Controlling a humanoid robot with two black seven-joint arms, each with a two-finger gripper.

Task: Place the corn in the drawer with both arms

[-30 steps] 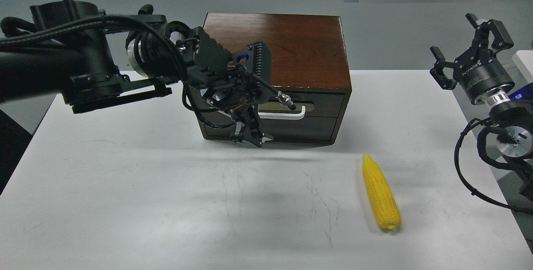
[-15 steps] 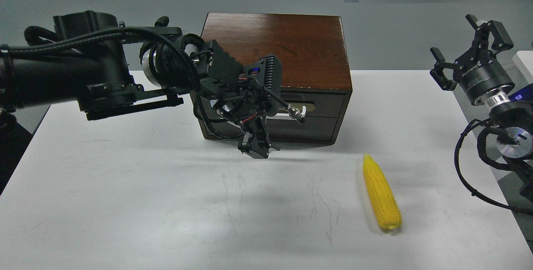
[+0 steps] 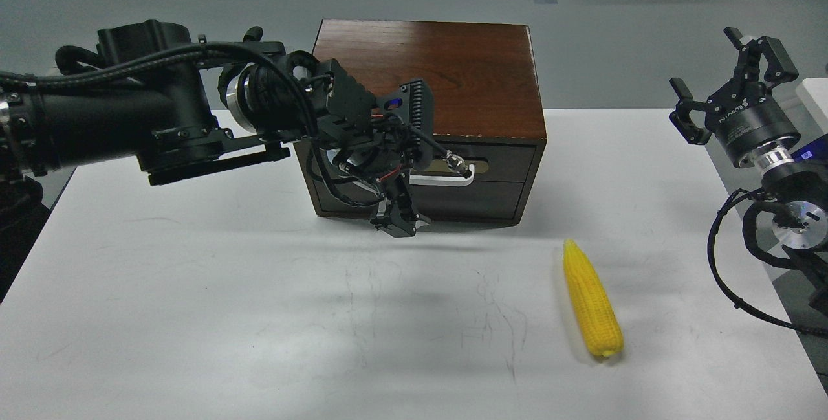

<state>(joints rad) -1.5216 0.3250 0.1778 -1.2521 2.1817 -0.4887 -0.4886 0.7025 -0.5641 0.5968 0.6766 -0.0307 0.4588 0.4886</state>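
White tabletop, grey floor beyond. Bright yellow bumpy toy corn cob (image 3: 592, 300) lies near right. Dark brown wooden drawer (image 3: 475, 179) looks closed. Left gripper (image 3: 396, 222), grip unreadable, hangs in front of its white bar handle (image 3: 440, 178). Right gripper (image 3: 728, 87) spread, empty.

**Left arm at drawer front, corn lying apart**

Left gripper (image 3: 396, 222) hangs before the closed drawer (image 3: 482, 162), fingers too dark to tell apart. White handle (image 3: 446, 178) partly hidden. Corn (image 3: 591, 300) on white table (image 3: 194, 316), right of box (image 3: 430, 70). Right gripper (image 3: 728, 87) raised, fingers spread, holding nothing.
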